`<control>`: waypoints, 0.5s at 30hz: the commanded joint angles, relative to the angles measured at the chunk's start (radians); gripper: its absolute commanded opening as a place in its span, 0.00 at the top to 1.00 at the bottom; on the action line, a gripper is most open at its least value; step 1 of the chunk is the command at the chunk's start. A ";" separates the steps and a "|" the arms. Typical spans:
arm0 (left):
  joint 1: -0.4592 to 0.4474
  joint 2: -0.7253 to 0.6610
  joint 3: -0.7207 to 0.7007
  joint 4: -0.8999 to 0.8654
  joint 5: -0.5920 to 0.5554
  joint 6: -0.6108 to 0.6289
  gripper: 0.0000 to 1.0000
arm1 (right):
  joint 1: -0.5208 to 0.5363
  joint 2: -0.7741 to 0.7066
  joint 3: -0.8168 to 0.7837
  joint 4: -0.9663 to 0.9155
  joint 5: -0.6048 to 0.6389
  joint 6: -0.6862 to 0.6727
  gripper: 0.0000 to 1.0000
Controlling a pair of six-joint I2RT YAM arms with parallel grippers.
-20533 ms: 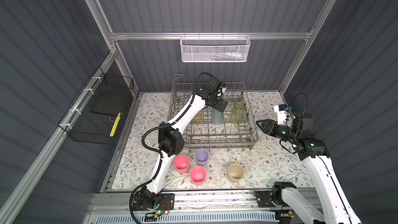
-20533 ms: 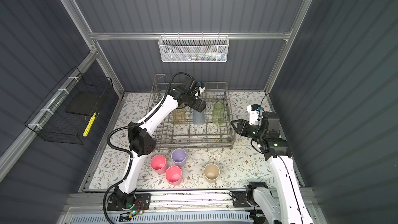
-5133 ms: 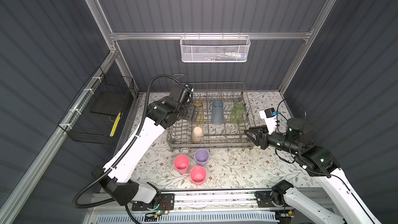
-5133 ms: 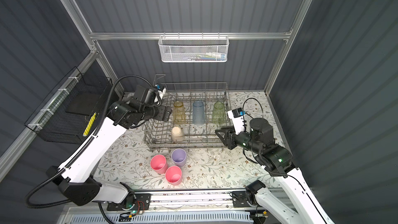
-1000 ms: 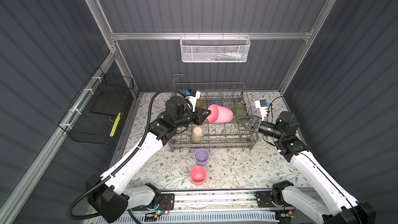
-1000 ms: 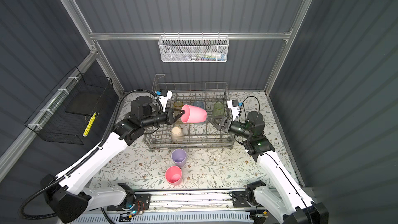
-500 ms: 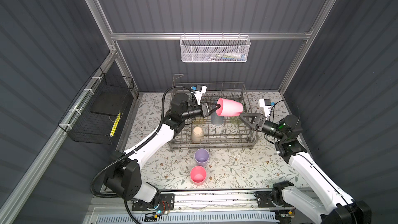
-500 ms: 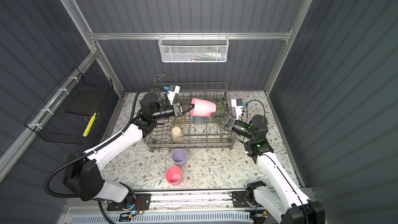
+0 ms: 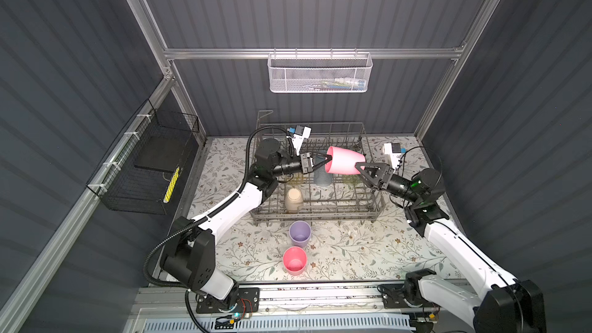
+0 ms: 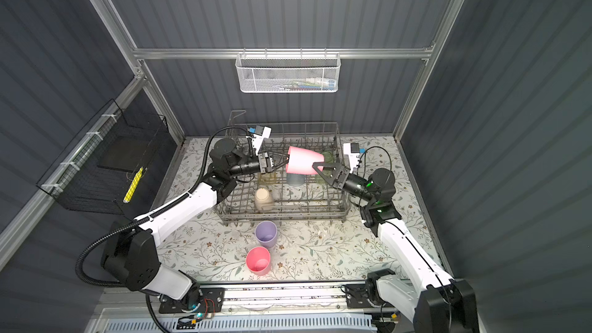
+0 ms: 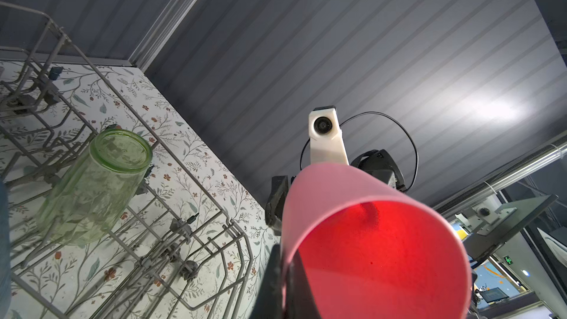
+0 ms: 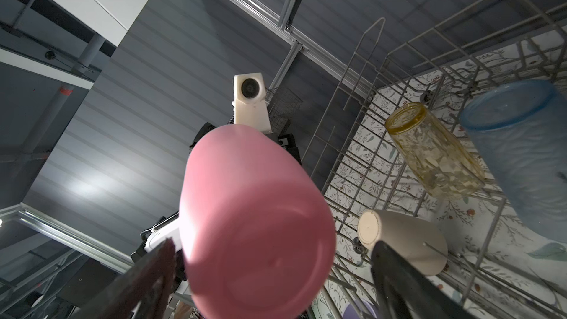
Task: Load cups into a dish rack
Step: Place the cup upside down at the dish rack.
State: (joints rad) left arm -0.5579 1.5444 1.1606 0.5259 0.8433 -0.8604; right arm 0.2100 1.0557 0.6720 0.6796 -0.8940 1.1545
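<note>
pinching the rim of a pink cup [image 9: 344, 164], the left gripper [image 9: 324, 164] holds it on its side above the dish rack [image 9: 317, 216], with the mouth toward the left arm and the base toward the right arm. both top views show the right gripper [image 9: 363, 172] with its jaws spread wide, straddling the base end of the cup. from there i cannot tell whether they touch it.

the left wrist view adds what the top views hide: one finger [image 11: 273, 280] lies outside the cup wall and the other inside the red-lit mouth, clamped on the rim. it also shows a green cup [image 11: 92, 185] standing base up among the rack's tines.

the right wrist view looks straight at the pink cup's base, with the right gripper's fingers [image 12: 399, 277] standing on either side of it and a clear gap beside this one. it shows the other racked cups more plainly than the top views do: an amber cup [image 12: 435, 154], a blue cup [image 12: 521, 154] and a beige cup [image 12: 402, 240], all base up, the beige one leaning.

the top views show a lilac cup [image 9: 300, 233] and a second pink cup [image 9: 294, 260] upright on the floral table [image 9: 352, 251], in front of the rack.
</note>
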 commanded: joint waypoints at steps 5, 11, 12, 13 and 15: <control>-0.016 0.056 -0.013 0.140 0.057 -0.082 1.00 | 0.027 0.032 0.018 0.126 -0.026 0.046 0.02; -0.020 0.071 -0.013 0.166 0.059 -0.098 1.00 | 0.042 0.056 0.018 0.194 -0.025 0.088 0.07; -0.020 0.072 -0.013 0.167 0.060 -0.100 1.00 | 0.043 0.055 0.019 0.197 -0.025 0.086 0.08; -0.022 0.074 -0.012 0.169 0.064 -0.099 1.00 | 0.043 0.083 0.018 0.198 -0.025 0.086 0.08; -0.023 0.077 -0.009 0.169 0.071 -0.101 1.00 | 0.043 0.082 0.015 0.203 -0.020 0.088 0.10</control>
State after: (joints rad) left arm -0.5747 1.6123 1.1538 0.6510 0.8848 -0.9474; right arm 0.2489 1.1282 0.6724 0.8257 -0.9024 1.2289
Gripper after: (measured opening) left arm 0.058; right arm 0.905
